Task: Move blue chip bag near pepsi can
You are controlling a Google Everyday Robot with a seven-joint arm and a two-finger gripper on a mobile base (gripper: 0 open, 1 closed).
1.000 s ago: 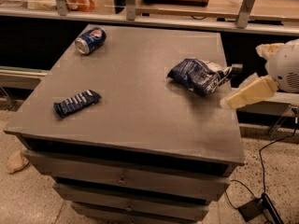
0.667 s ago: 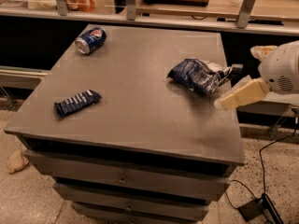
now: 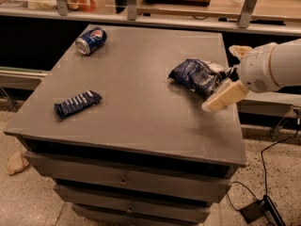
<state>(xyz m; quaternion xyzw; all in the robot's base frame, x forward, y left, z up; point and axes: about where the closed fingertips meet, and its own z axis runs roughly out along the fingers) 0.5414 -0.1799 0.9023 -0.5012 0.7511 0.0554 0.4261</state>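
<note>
A small dark blue bar wrapper (image 3: pixel 77 103) is lying near the front left corner of the grey surface (image 3: pixel 141 126). At the right edge, the end effector (image 3: pixel 220 79) is hovering released, its cream fingers (image 3: pixel 225 97) flanking the torn end of the blue chip bag (image 3: pixel 195 75). The pepsi can (image 3: pixel 91 40) is lying on its side at the far left corner, well apart from the bag.

A: Entry one, setting?
B: Lab-type workroom. Grey drawer cabinet (image 3: pixel 127 182), speckled floor (image 3: pixel 28 206), loose cable (image 3: pixel 262 168) (power brick (image 3: pixel 256 212) at its end), robot gripper (image 3: pixel 233 74) over the cabinet's right edge.
</note>
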